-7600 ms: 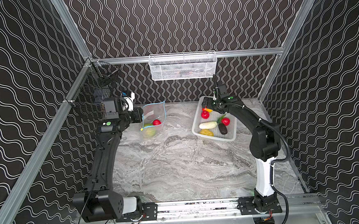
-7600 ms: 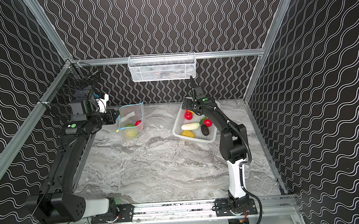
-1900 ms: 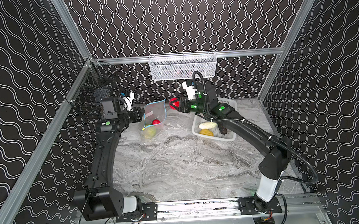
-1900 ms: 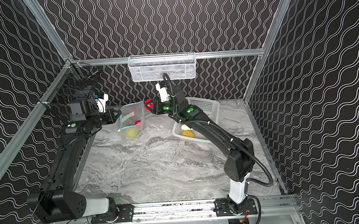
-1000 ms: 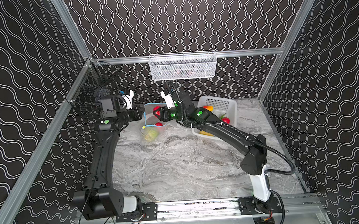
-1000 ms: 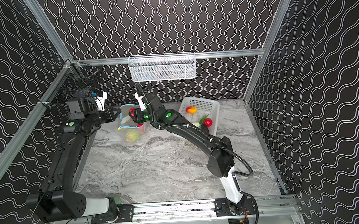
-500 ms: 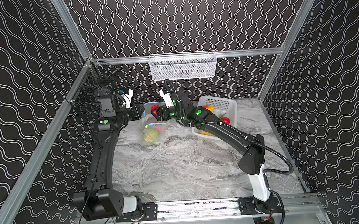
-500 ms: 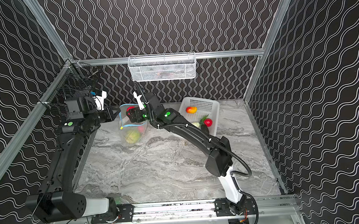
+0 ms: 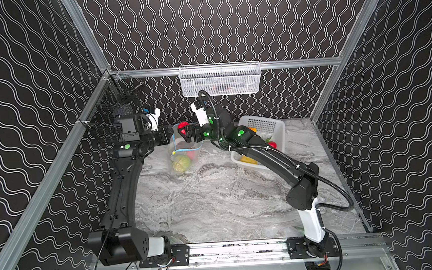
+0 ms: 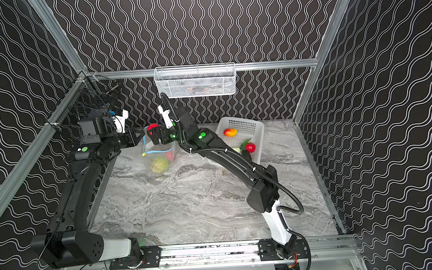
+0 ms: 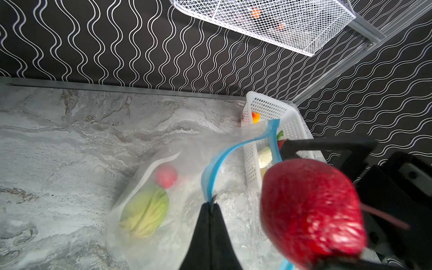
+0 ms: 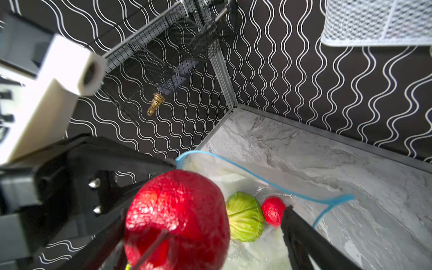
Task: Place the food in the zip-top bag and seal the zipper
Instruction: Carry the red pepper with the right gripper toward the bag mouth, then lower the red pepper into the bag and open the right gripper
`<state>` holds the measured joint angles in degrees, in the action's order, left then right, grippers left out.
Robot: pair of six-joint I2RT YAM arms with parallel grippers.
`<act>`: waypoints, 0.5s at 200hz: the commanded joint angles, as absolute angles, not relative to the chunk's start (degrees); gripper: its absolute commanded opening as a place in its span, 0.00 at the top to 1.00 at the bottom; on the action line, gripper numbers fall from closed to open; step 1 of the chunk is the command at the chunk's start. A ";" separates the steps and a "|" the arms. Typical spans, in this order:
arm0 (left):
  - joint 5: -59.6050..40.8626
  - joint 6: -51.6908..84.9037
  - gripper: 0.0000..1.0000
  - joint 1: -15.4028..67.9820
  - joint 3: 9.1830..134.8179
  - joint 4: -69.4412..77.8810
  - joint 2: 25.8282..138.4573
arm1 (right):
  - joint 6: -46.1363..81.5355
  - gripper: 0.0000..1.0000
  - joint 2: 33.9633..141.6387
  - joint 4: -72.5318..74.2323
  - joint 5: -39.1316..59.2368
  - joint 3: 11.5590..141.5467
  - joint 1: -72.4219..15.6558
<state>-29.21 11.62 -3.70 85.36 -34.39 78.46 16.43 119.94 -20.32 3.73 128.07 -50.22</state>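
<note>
The clear zip-top bag (image 9: 185, 153) (image 10: 159, 155) hangs at the back left, its lower part on the table. My left gripper (image 9: 170, 136) (image 11: 211, 203) is shut on the blue zipper (image 11: 210, 173) (image 12: 268, 184), holding the mouth up and open. Inside the bag lie a green cabbage (image 12: 244, 217) (image 10: 159, 164) and a small red fruit (image 12: 273, 210). My right gripper (image 9: 185, 133) (image 12: 205, 210) stands open just above the mouth. A large red fruit (image 12: 177, 217) (image 11: 311, 210) rests against one of its fingers, with a gap to the other.
A white perforated basket (image 10: 258, 128) at the back right holds an orange-red fruit (image 10: 230, 132), a red fruit (image 10: 250, 147), a white radish (image 10: 236, 149), a dark piece (image 10: 245, 155) and a yellow one (image 9: 248, 160). A wire basket (image 9: 220, 78) hangs on the back wall; a black mesh rack (image 9: 111, 113) is at the left.
My right arm carried the large red fruit from the basket to the bag's mouth. Its jaws have spread wide off the fruit in the last second. My left gripper kept its hold.
</note>
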 commanded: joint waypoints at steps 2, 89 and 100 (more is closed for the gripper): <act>-28.83 10.82 1.00 -3.69 86.17 -34.17 78.45 | 14.74 0.01 119.09 -19.86 2.56 128.44 -50.19; -29.18 10.70 1.00 -3.71 85.19 -33.27 77.90 | 15.03 0.01 115.67 -19.83 2.60 122.16 -48.09; -29.50 10.68 1.00 -3.70 85.65 -33.48 78.09 | 15.52 0.01 115.85 -20.22 3.48 121.90 -47.50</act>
